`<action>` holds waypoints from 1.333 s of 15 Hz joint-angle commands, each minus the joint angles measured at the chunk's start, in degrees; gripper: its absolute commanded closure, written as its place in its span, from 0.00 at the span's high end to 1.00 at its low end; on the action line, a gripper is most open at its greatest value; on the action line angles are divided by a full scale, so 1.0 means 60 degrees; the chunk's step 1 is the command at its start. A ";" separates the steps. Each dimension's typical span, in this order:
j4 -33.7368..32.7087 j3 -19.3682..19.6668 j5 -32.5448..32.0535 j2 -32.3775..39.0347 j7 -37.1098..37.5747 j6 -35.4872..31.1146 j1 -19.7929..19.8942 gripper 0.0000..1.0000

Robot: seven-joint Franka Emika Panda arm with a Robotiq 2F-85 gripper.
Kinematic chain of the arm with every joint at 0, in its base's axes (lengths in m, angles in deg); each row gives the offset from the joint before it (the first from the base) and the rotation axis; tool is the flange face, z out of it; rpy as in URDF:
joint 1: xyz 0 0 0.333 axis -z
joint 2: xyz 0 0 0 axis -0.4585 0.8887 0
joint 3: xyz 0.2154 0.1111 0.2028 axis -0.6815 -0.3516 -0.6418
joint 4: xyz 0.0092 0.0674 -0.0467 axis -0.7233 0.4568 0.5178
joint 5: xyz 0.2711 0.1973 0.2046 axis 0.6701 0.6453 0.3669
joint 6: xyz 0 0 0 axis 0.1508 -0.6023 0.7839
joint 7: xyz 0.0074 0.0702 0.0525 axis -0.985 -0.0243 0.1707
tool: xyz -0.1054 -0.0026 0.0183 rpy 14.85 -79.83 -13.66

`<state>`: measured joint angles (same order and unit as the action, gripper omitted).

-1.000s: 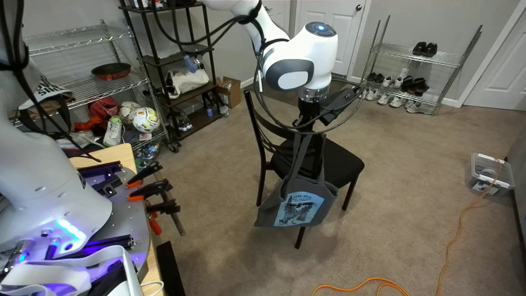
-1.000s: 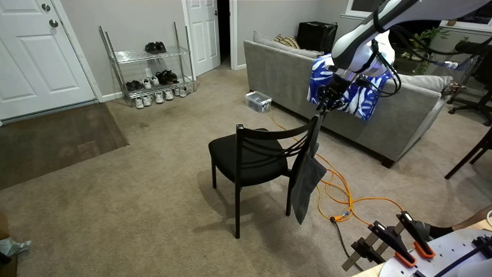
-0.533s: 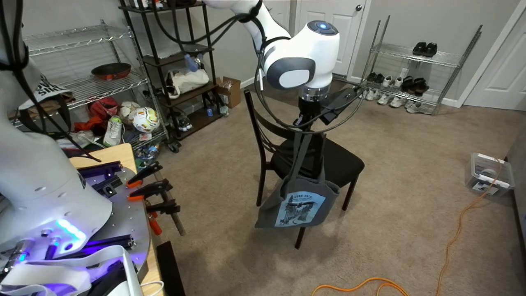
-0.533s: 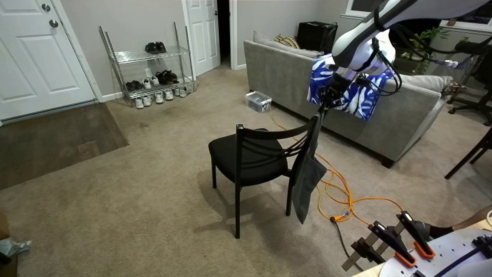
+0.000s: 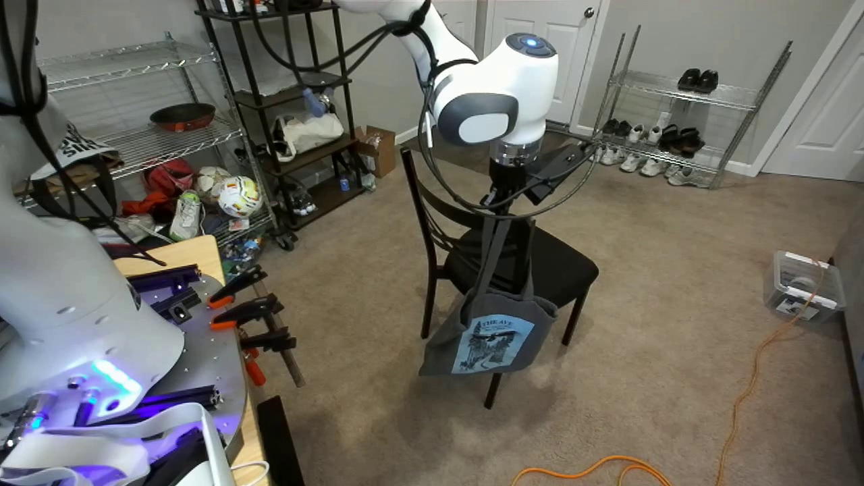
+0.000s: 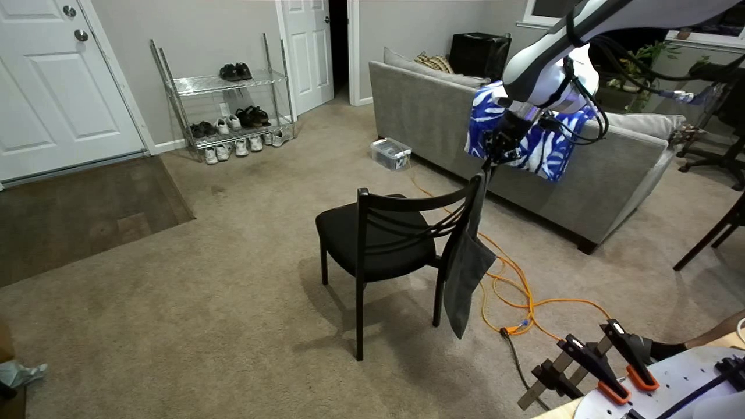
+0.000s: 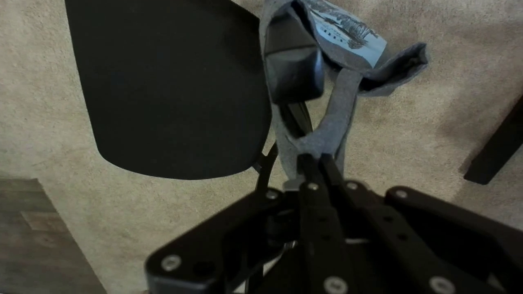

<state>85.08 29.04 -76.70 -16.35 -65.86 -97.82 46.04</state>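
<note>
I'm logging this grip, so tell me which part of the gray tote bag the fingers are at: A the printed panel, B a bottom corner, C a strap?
C: in the wrist view the fingers are shut on a strap of the tote bag, apart from its printed panel.

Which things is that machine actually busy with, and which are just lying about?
Seemingly in use: gray tote bag; gripper, shut on its strap; black chair, whose back the bag hangs against.

Apparently just lying about: orange cord, plastic box, pan, ball.
</note>
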 commanded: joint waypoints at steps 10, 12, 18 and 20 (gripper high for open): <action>0.0536 -0.0458 0.0771 -0.0434 -0.0734 -0.0252 0.0214 0.01; 0.0706 -0.0576 0.1016 -0.0566 -0.0941 -0.0398 0.0315 0.01; 0.1025 -0.1079 0.1756 -0.0993 -0.1679 -0.0601 0.0474 0.01; 0.1125 -0.1104 0.1877 -0.1098 -0.1814 -0.0534 0.0435 0.01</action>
<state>88.64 23.69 -68.47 -19.85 -72.79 -100.62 47.84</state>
